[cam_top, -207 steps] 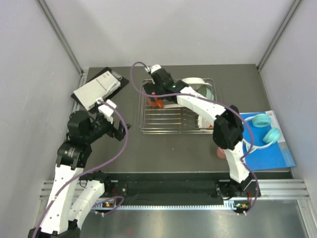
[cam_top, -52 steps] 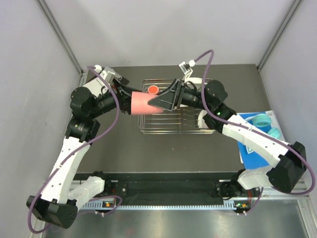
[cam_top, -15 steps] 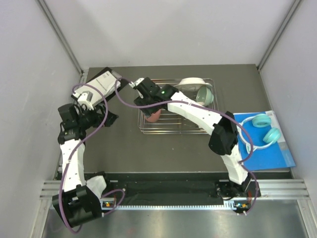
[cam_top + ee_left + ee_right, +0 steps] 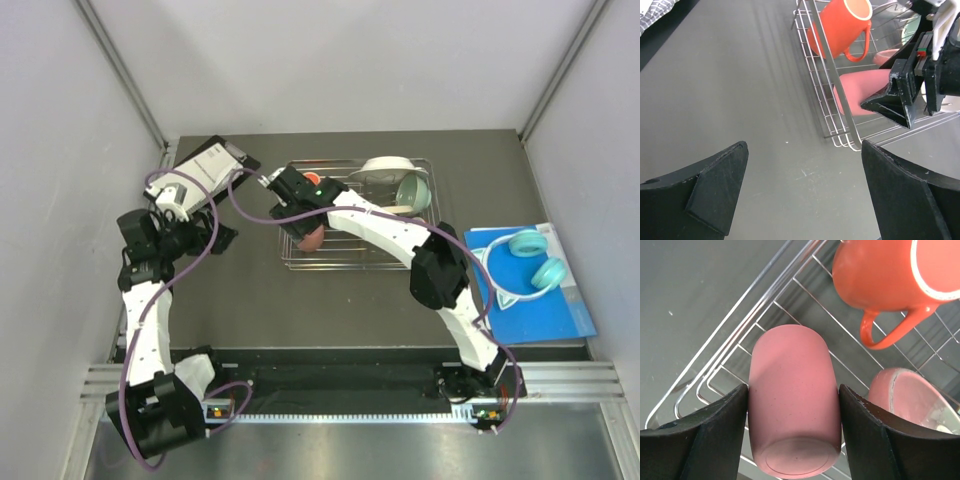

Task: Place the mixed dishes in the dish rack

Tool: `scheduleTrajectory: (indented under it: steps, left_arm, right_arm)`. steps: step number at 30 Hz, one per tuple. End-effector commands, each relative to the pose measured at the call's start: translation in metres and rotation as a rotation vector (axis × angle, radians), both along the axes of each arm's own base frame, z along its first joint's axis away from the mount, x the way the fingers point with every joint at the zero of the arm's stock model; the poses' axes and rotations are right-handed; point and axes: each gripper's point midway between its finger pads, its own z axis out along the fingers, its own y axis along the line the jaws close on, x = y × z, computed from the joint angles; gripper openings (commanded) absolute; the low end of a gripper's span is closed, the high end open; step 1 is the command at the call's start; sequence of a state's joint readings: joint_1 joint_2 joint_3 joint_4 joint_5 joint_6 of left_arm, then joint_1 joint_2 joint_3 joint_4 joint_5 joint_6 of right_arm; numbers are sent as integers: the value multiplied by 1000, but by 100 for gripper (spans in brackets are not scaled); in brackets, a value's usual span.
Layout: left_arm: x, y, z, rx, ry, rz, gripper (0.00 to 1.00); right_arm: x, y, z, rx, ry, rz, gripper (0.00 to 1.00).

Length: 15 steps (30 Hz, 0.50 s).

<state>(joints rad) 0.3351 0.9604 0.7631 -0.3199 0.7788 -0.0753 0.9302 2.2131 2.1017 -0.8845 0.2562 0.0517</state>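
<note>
— Status, salmon-pink cup (image 4: pixel 860 89)?
— Pinched across its middle in right tool (image 4: pixel 792 395), at corner of dish rack (image 4: pixel 360 250), beside orange mug (image 4: pixel 880 275). Held left tool (image 4: pixel 802 150) wide, empty.
— Handling?
— Judged rigid, slick, breakable.

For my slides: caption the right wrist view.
Right claw grips a salmon-pink cup at the wire dish rack corner, beside an orange mug.

Nothing legible to call out at this moment, no words or numbers that can be read. The black-and-white booklet (image 4: pixel 203 166) on the counter (image 4: pixel 240 290), beyond and to the left of the left fingers (image 4: pixel 715 190), carries rows of print, but far too small to make out. Its corner in the left wrist view shows only blurred grey stripes.
</note>
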Motion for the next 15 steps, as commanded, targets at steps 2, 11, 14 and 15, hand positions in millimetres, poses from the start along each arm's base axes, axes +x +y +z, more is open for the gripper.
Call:
scheduleTrajectory:
  steps: [2,11,14,15]
  left_arm:
    - [5,5,4,27,-54,11,99]
    - [5,5,11,28,-77,23,99]
    - [6,6,12,28,-81,27,99]
    - [6,6,13,30,-82,29,99]
  right_arm:
    - [6,11,-9,31,-19,10,0]
    - [5,7,-28,37,15,4,0]
    - [6,6,-30,40,14,1,9]
    - [6,6,-29,42,12,1,17]
